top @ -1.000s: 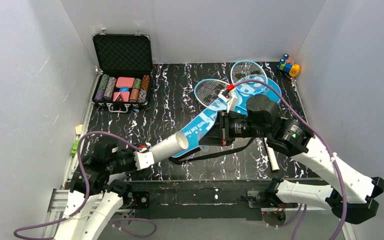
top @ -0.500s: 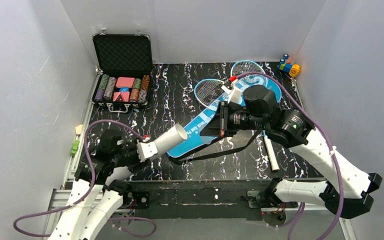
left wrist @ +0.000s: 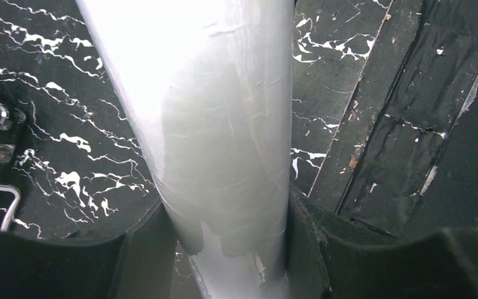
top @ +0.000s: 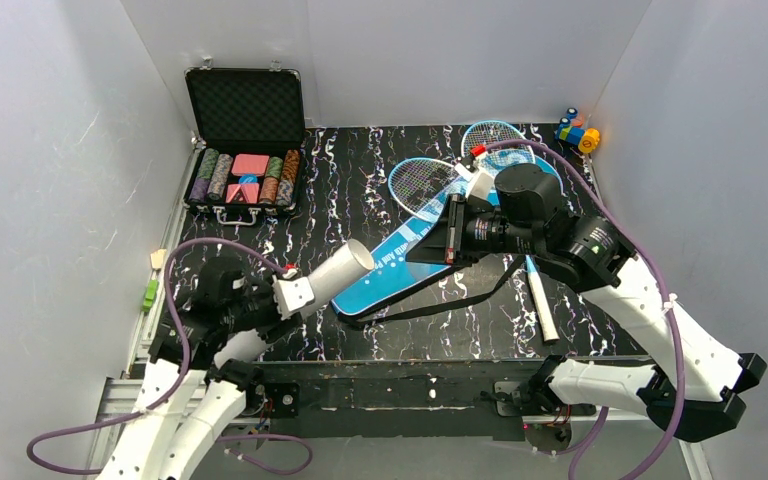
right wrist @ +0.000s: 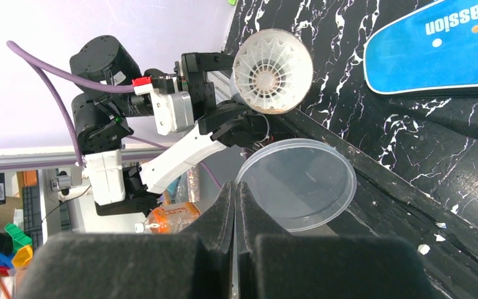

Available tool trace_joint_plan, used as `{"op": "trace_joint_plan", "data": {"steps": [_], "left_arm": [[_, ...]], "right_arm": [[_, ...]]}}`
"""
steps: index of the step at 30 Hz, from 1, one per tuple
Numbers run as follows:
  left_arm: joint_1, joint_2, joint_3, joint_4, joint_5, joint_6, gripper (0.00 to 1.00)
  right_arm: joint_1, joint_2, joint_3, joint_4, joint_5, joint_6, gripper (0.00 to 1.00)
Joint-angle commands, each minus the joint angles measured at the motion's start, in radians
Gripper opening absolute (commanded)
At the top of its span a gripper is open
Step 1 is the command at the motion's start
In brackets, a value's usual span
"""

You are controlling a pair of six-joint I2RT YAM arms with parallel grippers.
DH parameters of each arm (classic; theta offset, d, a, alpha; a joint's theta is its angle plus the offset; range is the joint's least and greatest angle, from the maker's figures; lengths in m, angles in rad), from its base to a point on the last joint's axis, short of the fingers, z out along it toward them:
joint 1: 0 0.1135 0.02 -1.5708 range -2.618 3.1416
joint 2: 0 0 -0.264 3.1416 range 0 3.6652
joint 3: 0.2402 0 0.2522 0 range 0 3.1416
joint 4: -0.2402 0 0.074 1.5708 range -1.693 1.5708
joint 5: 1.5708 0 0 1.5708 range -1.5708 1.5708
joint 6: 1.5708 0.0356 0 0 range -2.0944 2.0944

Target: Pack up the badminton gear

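Top view: left hand (top: 298, 293), near left, clamps the white tube (top: 340, 272) around its middle; its long axis slants far-right above the tabletop (top: 340, 180), mouth facing the left-pointing right hand (top: 415, 250). Left wrist: tube runs up between both fingers (left wrist: 314, 249). Right wrist: hand pinched shut on a clear lid (right wrist: 299, 184) by its rim; shuttlecock (right wrist: 272, 71) sits in tube mouth.

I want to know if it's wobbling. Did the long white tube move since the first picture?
Yes. The white tube, held in the left pincer, has shifted a little away from the table's near edge, toward the poker chip case.
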Motion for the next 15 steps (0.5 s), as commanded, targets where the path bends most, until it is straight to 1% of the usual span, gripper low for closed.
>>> {"op": "trace_joint_plan", "data": {"steps": [1, 7, 13, 15], "left_arm": [[-0.004, -0.057, 0.019, 0.01, 0.046, -0.013, 0.25], [-0.004, -0.11, 0.023, -0.066, 0.069, 0.002, 0.23], [-0.004, -0.187, 0.011, -0.12, 0.065, 0.013, 0.22], [-0.004, -0.218, 0.017, -0.129, 0.07, 0.013, 0.22]], "right_arm": [[-0.008, -0.029, 0.0, 0.057, -0.038, -0.004, 0.01], [-0.011, -0.037, -0.014, 0.098, -0.083, -0.017, 0.01], [-0.011, -0.07, -0.105, 0.196, -0.131, -0.005, 0.01], [-0.011, -0.06, -0.115, 0.201, -0.149, -0.013, 0.01]]}}
